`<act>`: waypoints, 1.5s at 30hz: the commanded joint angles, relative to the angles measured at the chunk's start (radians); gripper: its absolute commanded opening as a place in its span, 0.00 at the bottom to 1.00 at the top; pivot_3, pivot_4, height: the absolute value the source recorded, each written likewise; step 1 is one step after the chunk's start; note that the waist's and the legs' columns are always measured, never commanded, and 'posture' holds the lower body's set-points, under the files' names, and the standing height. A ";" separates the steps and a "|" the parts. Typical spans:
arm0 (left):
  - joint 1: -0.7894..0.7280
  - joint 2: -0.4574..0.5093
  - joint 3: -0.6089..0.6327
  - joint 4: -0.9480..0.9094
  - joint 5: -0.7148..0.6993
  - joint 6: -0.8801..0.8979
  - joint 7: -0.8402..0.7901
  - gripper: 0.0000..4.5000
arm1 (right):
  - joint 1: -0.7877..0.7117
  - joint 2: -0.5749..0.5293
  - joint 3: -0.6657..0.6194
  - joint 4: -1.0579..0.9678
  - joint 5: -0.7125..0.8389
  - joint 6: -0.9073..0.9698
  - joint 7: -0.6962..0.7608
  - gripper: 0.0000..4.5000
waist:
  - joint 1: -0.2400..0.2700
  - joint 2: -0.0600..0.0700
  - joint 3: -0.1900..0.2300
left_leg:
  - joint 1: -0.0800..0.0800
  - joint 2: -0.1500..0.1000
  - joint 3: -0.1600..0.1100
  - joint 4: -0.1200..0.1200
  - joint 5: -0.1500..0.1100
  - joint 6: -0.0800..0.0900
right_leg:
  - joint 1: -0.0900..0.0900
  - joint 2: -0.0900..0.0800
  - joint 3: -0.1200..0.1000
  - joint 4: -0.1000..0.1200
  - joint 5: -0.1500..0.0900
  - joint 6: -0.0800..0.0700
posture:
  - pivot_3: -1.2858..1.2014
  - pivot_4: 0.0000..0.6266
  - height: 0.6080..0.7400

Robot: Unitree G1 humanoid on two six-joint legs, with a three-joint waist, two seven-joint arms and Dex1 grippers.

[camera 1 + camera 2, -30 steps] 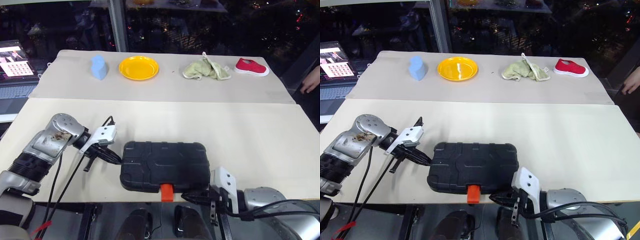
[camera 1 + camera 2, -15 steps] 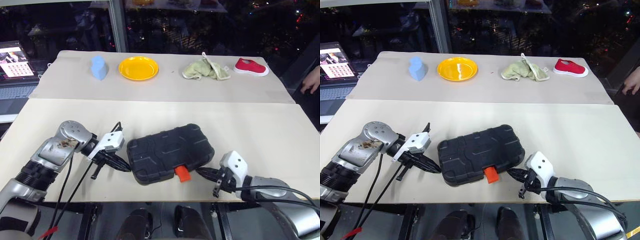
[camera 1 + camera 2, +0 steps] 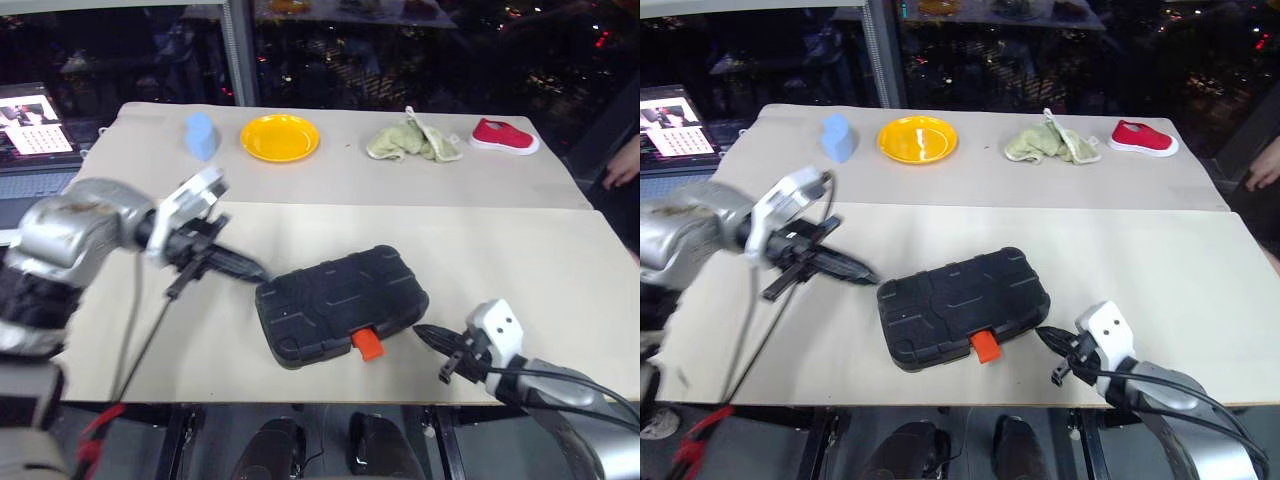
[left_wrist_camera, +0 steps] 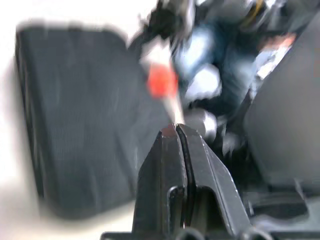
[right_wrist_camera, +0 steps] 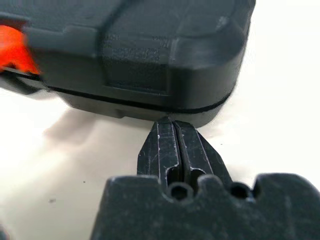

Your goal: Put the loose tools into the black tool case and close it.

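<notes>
The black tool case point(image 3: 340, 303) lies shut near the table's front edge, skewed, with its orange latch point(image 3: 367, 344) toward me. The loose tools are out of view. My left gripper point(image 3: 258, 271) is shut and empty, raised above the table by the case's far left corner. The left wrist view looks down past its fingertips point(image 4: 176, 128) onto the blurred case point(image 4: 75, 125). My right gripper point(image 3: 420, 331) is shut and empty, low on the table. Its tips point(image 5: 169, 122) sit right at the lower edge of the case's point(image 5: 150, 50) right end.
A second table behind carries a blue object point(image 3: 201, 135), a yellow plate point(image 3: 280, 137), a green cloth point(image 3: 413, 141) and a red shoe point(image 3: 503, 135). A laptop point(image 3: 25, 115) is at far left. A person's hand point(image 3: 622, 165) shows at the right edge.
The case has swung askew, its latch side now further right. My left gripper has lifted off the table and up from the case's left end. My right gripper has shifted right.
</notes>
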 commanded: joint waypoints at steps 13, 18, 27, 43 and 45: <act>0.065 -0.302 -0.232 0.269 0.560 -0.531 0.175 0.02 | -0.086 -0.003 0.073 -0.187 0.158 0.099 -0.030 0.00 | -0.022 0.004 -0.004 | 0.008 0.002 -0.001 -0.001 -0.005 0.006 | 0.004 -0.009 0.005 -0.001 0.000 -0.001 | 0.52 0.24 1.00; 0.073 -0.312 -0.212 0.255 0.564 -0.522 0.163 0.02 | -0.159 0.011 0.145 -0.144 0.132 0.110 -0.056 0.00 | -0.023 0.004 -0.004 | 0.009 0.002 -0.001 -0.001 -0.005 0.007 | 0.004 -0.010 0.004 -0.001 -0.004 0.005 | 0.52 0.24 1.00; 0.083 -0.320 -0.190 0.240 0.574 -0.509 0.167 0.02 | -0.160 -0.041 0.237 -0.105 0.071 0.114 -0.026 0.00 | -0.024 0.004 -0.004 | 0.009 0.002 -0.001 -0.001 -0.005 0.007 | 0.004 -0.010 0.003 -0.001 -0.002 0.001 | 0.52 0.24 1.00; 0.082 -0.347 -0.175 0.216 0.590 -0.489 0.167 0.02 | -0.183 0.014 0.359 0.016 -0.060 0.081 -0.048 0.00 | -0.022 0.004 -0.004 | 0.009 0.002 -0.001 -0.001 -0.005 0.008 | 0.004 -0.010 0.003 -0.001 -0.005 0.007 | 0.52 0.24 1.00; 0.081 -0.351 -0.175 0.214 0.592 -0.488 0.168 0.02 | -0.183 0.024 0.375 0.032 -0.084 0.070 -0.048 0.00 | -0.021 0.004 -0.004 | 0.009 0.002 -0.002 -0.001 -0.005 0.008 | 0.004 -0.010 0.002 -0.002 -0.005 0.007 | 0.52 0.24 1.00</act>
